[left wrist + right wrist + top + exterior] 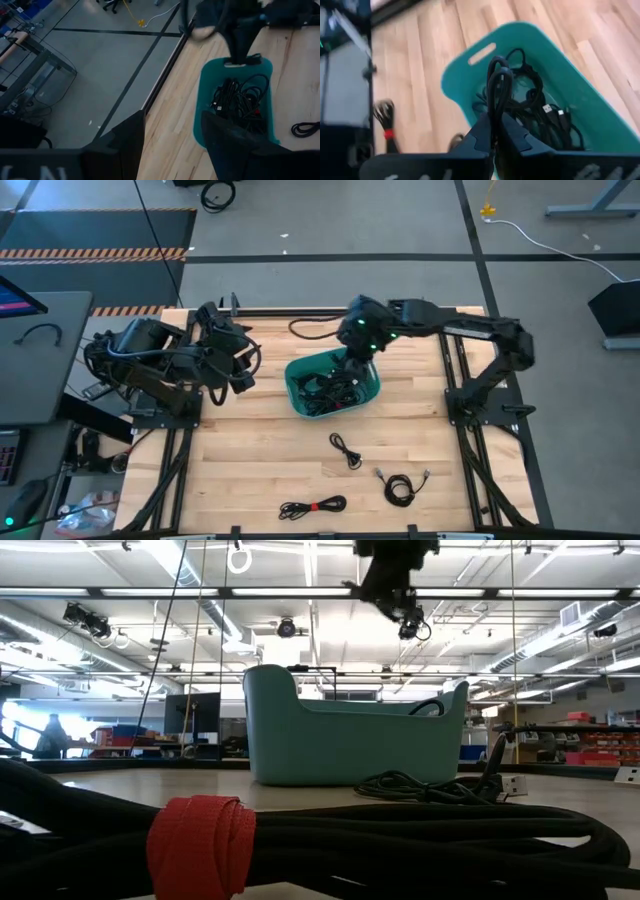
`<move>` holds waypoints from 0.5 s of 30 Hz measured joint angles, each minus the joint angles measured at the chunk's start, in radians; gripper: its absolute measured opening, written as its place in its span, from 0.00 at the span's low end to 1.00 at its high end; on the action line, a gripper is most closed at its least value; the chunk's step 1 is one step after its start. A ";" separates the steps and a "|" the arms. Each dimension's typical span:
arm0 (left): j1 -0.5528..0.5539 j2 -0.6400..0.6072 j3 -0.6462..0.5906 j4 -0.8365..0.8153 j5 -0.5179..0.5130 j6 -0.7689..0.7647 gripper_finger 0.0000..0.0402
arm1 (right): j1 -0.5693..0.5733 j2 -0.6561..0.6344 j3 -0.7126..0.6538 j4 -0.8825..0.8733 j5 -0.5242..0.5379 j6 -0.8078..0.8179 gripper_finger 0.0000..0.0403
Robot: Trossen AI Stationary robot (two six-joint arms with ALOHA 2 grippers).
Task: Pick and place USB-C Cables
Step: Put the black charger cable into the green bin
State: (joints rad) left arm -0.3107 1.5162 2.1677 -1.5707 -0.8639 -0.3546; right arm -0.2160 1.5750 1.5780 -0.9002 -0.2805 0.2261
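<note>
Teal bin (296, 380) sits mid-table; right end effector (494, 142) above it clamps a cable (499, 85).

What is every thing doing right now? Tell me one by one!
Right gripper: shut on a cable, above the bin.
Left gripper: open, empty, waiting at the table's left.
Teal bin: upright, holding tangled cables.
Three cables on the table: coiled, untouched.

Industrial lab or workshop floor. Open ceiling (300, 600) with exposed ducts and strip lights, parts shelving (590, 745) in back. Hazard-striped floor tape (95, 253) beside the wooden desk (260, 470).
</note>
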 joint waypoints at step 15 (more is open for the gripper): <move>0.000 0.000 0.000 0.000 0.000 0.000 0.50 | -0.036 0.453 0.437 -0.418 0.054 -0.522 0.04</move>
State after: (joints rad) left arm -0.3110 1.5162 2.1677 -1.5711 -0.8635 -0.3550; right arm -0.2520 2.0285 2.0155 -1.3183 -0.2268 -0.2958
